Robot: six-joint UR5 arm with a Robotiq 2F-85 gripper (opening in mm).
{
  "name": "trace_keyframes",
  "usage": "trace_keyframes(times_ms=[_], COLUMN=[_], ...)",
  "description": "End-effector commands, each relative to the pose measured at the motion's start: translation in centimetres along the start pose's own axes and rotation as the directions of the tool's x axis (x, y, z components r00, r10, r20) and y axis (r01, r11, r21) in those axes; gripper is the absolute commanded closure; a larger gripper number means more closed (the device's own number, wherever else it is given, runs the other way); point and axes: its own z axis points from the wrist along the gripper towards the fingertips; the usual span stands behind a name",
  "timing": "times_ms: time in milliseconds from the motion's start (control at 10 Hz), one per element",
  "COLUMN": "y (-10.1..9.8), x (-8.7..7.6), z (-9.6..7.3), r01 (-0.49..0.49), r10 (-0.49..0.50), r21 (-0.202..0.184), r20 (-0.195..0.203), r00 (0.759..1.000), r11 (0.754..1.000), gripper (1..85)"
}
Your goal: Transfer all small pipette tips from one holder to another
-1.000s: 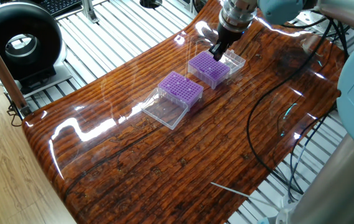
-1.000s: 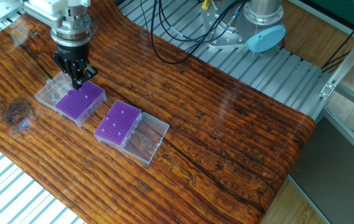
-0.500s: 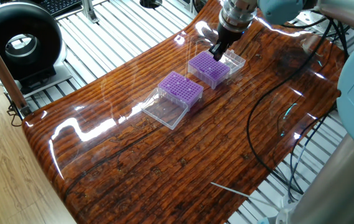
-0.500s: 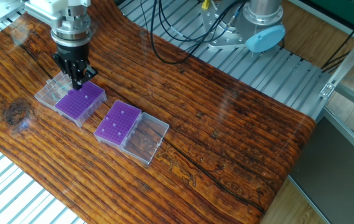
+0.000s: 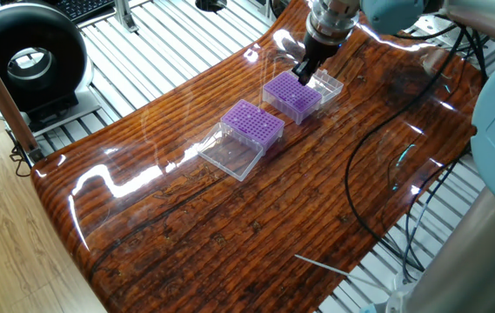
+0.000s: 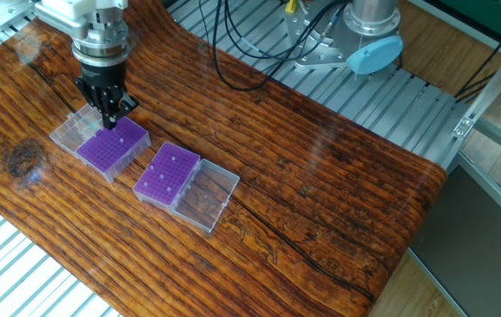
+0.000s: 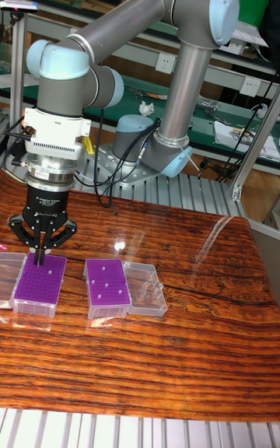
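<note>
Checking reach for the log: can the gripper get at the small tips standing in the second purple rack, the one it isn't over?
Probably yes: the purple grid rack has its clear lid folded aside, the small tips stand exposed, and the gripper is beside it.

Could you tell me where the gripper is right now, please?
In the tall fixed view the gripper is at the left, its fingertips down at the far edge of the left purple rack, beside the rack with the white tips.
</note>
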Motion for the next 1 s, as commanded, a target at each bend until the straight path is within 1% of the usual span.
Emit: trace_keyframes(times_ms=[0,100,200,400,500,900], y=[0.3,0.5,1.2,1.5,1.7,1.8], x=[-0.2,0.4,1.0,1.1,1.4,1.7], z=[0.1,0.1,0.0,0.1,0.0,0.1], r01=[-0.023,-0.029,-0.041,-0.019,-0.007,0.014], r10=[0.023,0.029,0.039,0.016,0.003,-0.019], r21=[-0.021,-0.028,-0.053,-0.07,-0.078,-0.083], r20=[0.009,-0.014,-0.039,-0.041,-0.051,-0.063], r00=[1.0,0.999,0.998,0.999,0.999,0.998], r11=[1.0,0.999,0.998,0.997,0.997,0.996], gripper=[84.3,84.3,84.0,75.0,72.0,66.0])
